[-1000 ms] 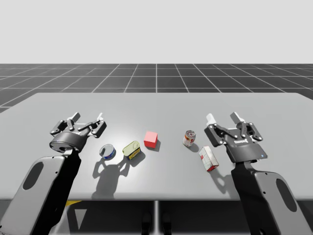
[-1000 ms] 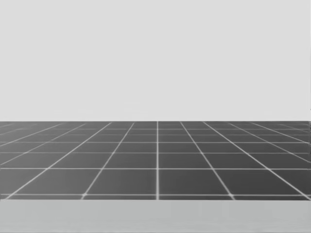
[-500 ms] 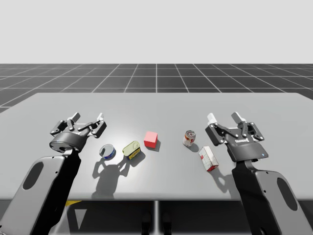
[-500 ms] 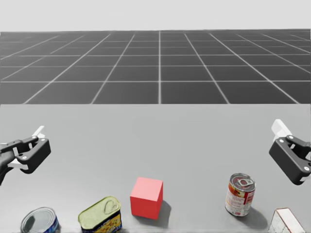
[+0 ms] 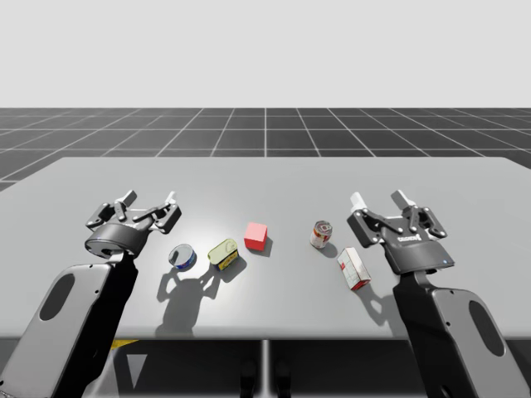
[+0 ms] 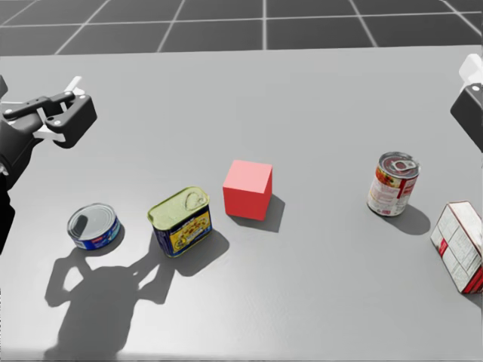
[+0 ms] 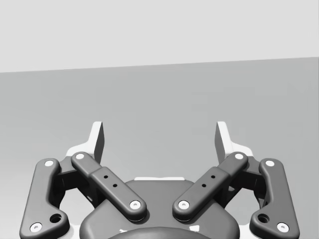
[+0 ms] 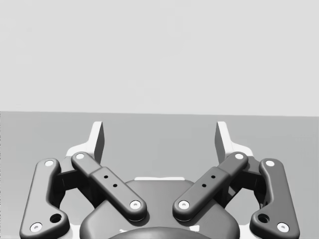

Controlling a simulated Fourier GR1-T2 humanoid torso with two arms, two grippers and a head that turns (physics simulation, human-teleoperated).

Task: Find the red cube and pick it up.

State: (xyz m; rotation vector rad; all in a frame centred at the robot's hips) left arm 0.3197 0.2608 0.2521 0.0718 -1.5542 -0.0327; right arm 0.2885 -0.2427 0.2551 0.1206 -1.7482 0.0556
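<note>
The red cube [image 5: 255, 236] stands on the grey table [image 5: 274, 178] near its middle, and is seen too in the head view [image 6: 247, 189]. My left gripper [image 5: 149, 199] hovers open to the cube's left, well apart from it, with nothing between its fingers [image 7: 159, 137]. The head view has it at the left edge [image 6: 60, 105]. My right gripper [image 5: 379, 199] is open to the cube's right, beyond a can, and holds nothing [image 8: 159, 137]. Part of it is cut off at the head view's right edge [image 6: 469, 94].
A low blue tin [image 6: 93, 226] and a yellow-green oblong tin [image 6: 181, 221] lie left of the cube. On its right stand a red-and-white can [image 6: 392, 184] and a tilted white-and-red box [image 6: 459, 245]. Bare table stretches behind the cube.
My head has turned downward, from the floor beyond the table to the table top and the objects. Neither arm has visibly moved.
</note>
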